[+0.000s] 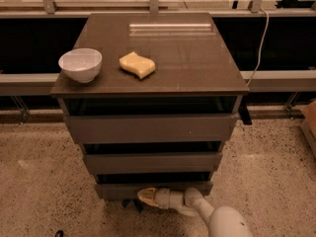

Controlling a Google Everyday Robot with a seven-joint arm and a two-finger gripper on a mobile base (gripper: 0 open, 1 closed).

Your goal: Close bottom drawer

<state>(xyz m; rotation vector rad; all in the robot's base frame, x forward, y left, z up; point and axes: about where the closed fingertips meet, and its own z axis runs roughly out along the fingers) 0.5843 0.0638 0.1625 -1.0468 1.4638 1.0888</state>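
Your gripper (146, 196) sits low at the front of the cabinet (197, 68), at the foot of the unit and slightly left of its centre line. Its pale yellowish tip points toward the cabinet's left side and lies against the lower edge of the bottom drawer (111, 190). You cannot tell from this view whether the gripper is apart or together, nor whether it is actually pressing on the panel.

Behind the gripper, the light grey arm (197, 207) runs from the cabinet's lower right front and thickens toward the lower edge of the view.

The bottom drawer is the lowest of the three fronts in the cabinet. Its flat dark panel lies just above the floor (39, 181), and a dark strip shows between its upper edge and the middle drawer (153, 162). The same kind of dark strip shows above the middle drawer and above the top drawer (150, 128), which is the widest front, directly under the cabinet's top surface.

On top of the cabinet, a white bowl (80, 64) stands upright near the left front corner. A yellow sponge (137, 64) lies just right of it, apart from the bowl.

Behind the cabinet's right rear corner, a pale cable (260, 36) hangs down in front of a dark recess.
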